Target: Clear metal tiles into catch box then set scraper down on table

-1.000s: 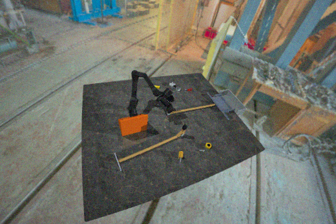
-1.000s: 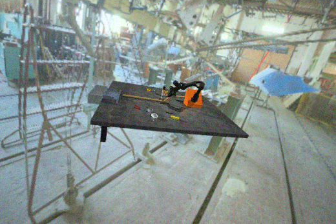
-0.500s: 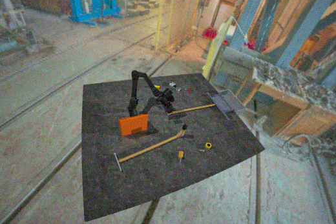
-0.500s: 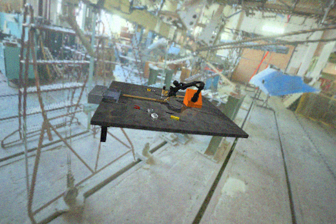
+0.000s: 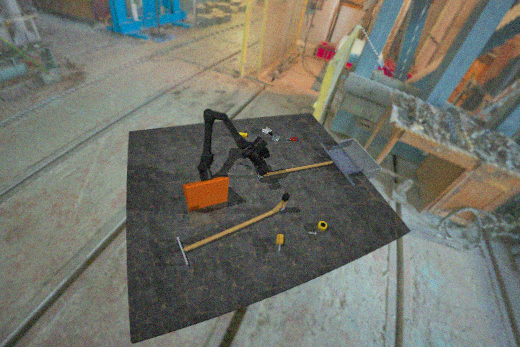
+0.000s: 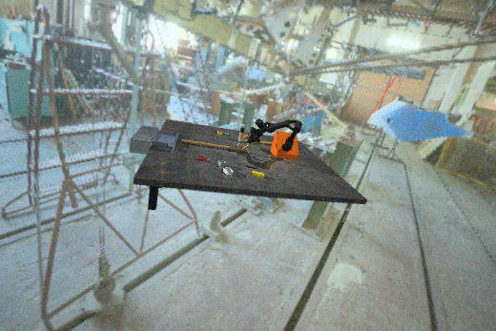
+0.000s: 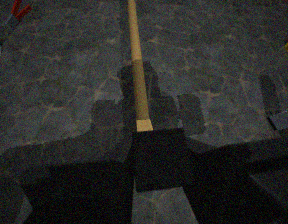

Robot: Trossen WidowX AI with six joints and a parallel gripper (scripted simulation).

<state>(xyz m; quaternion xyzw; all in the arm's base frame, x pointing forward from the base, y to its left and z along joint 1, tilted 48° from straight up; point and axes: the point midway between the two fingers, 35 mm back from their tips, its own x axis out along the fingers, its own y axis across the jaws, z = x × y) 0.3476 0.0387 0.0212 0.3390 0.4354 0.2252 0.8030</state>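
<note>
My gripper (image 5: 262,174) (image 6: 249,145) (image 7: 148,134) is shut on the near end of the long scraper. The scraper's wooden handle (image 5: 300,167) (image 6: 215,145) (image 7: 137,45) runs away from the fingers, low over the table, to the near side of the steel bench plate (image 5: 352,157) (image 6: 165,142). The scraper's head is hard to tell apart from the plate's edge. The catch box (image 6: 141,139) is at the plate's far end, past the table edge. I cannot make out tiles on the plate or inside the box. The wrist view shows neither plate nor box.
Another wooden-handled tool (image 5: 235,228) with a thin metal crossbar lies in front. An orange block (image 5: 206,194) (image 6: 284,145) stands by the arm's base. Red-handled pliers (image 5: 293,139) (image 6: 202,158) (image 7: 20,12), a yellow-handled tool (image 5: 280,239) and a yellow ring (image 5: 322,225) lie on the table.
</note>
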